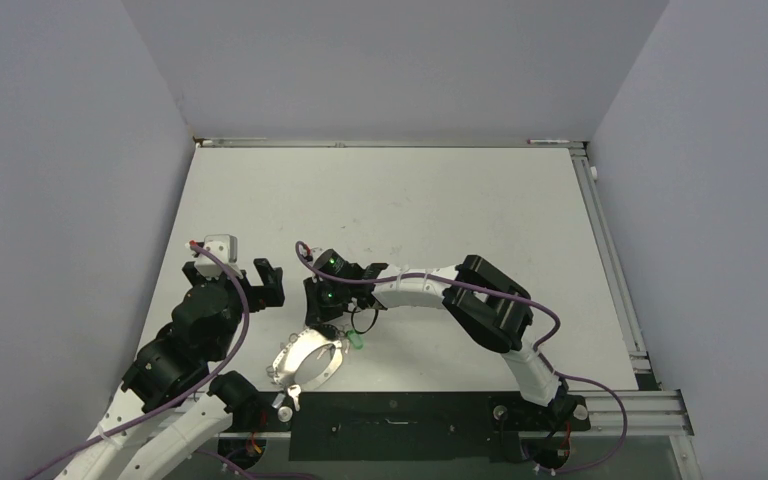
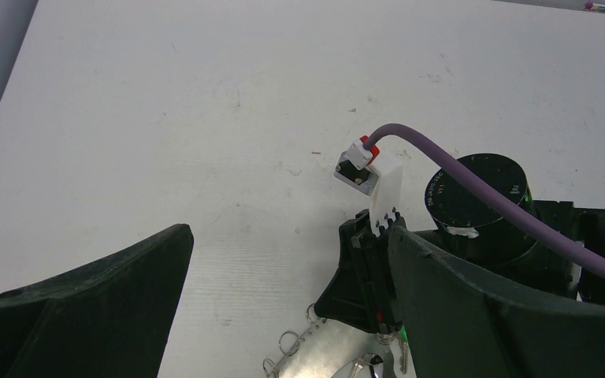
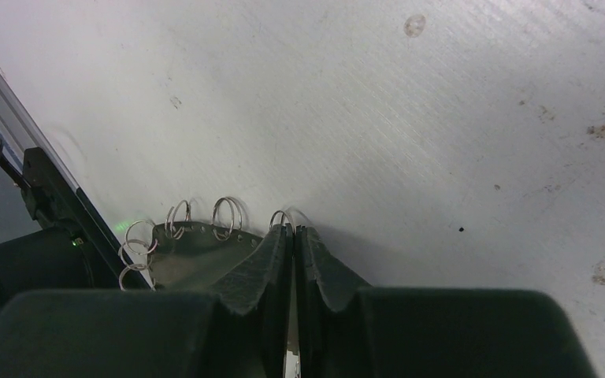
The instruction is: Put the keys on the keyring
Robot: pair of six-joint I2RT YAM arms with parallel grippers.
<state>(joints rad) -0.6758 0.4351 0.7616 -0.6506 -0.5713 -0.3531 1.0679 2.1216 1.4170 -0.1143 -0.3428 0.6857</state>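
Right claw [image 1: 323,335] sits right on top of the keyring [image 1: 312,360] - a silvery crescent plate low centre in the top view, just above the arm bases. The fingers [image 3: 264,260] are clenched, tips nearly touching, at the plate's upper edge in the wrist view, where a row of small rings [image 3: 227,216] hangs from punched holes. The tips meet on or just beside the rightmost ring; can't tell if ring or plate edge is pinched. Some keys can be picked out singly. They are in that silvery heap, under and just left of the claw. The plate's long axis runs roughly left to right in the top view, across the line of the right claw, which comes in from above. Left claw [image 1: 270,283] is released, jaws wide, holding nothing. It is up-left of the heap and near it but not touching, so the right arm is the nearer one. A small green bit [image 1: 358,342] lies just right of the plate. The counter [image 1: 440,200] is white and flat, scuffed with a few dark specks, and otherwise bare across the upper frame. Grey walls stand on three sides - a metal rail [image 1: 615,260] runs along the right edge.
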